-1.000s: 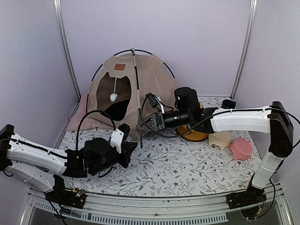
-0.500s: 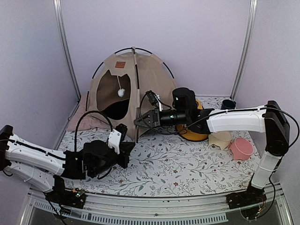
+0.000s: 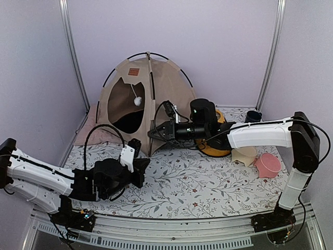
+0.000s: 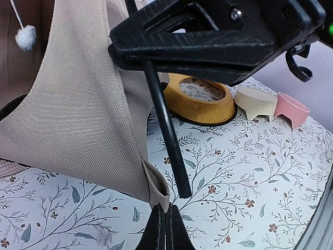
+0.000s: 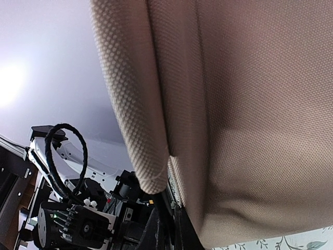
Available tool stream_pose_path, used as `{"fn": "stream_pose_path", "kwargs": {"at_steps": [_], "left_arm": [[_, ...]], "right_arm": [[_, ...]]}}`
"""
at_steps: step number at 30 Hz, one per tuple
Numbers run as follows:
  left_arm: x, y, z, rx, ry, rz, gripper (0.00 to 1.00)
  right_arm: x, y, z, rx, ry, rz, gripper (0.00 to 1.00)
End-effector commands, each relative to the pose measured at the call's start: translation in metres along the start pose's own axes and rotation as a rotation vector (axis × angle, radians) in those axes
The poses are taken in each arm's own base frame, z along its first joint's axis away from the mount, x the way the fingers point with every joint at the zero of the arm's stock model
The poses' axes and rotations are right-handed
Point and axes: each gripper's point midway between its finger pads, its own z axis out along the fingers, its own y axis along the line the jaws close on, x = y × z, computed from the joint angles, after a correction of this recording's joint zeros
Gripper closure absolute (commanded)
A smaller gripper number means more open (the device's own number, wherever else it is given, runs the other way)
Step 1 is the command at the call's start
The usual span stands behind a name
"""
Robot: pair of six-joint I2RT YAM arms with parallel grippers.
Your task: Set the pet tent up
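**Top external view: free pole end beside the tent's front corner**

The pet tent (image 3: 148, 88) stands at the back left of the tabletop (image 3: 208, 182), with its arched doorway facing the arms. The right gripper (image 3: 152, 134) is clenched on the black pole (image 4: 166, 135) that runs down the tent's front edge. In the left wrist view, the pole's lower tip hangs just beside the fabric corner pocket (image 4: 156, 188), apart from it and not inside it. The left gripper (image 4: 165, 229) is pinched closed with the tip of the corner pocket between its fingers. Its tips sit right under that pocket.

Risks, as judged from here:

- **(a) Slipping hold.** The pole is probably sprung. If the right gripper's hold slips along the smooth rod, the pole could flick away and the dome could slacken.
- **(b) Missed pocket.** The pocket looks small and limp. With the left gripper closed rather than holding it open, the pole tip may skid past the cloth onto the tabletop.
- **(c) Shifted tent.** A hard sideways push could tip the light tent or shove it toward the back wall.
- **(d) Knocked stand.** The right arm reaches close over the yellow bowl stand (image 3: 216, 148), so a wide swing could knock it.
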Motion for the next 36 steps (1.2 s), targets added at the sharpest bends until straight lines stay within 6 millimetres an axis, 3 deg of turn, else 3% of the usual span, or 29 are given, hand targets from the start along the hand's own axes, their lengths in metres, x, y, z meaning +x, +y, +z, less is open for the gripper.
{"fn": "stream_pose_path", "kwargs": {"at_steps": [1, 10, 36], "left_arm": [[0.055, -0.037, -0.014, 0.159, 0.178, 0.107, 1.0], [0.059, -0.04, -0.016, 0.162, 0.187, 0.114, 1.0], [0.069, -0.046, -0.02, 0.182, 0.211, 0.146, 1.0]], "right_arm": [[-0.086, -0.001, -0.016, 0.029, -0.321, 0.008, 1.0], [-0.099, -0.006, -0.02, 0.049, -0.373, 0.021, 1.0], [-0.112, -0.03, -0.025, 0.12, -0.459, 0.097, 1.0]]}}
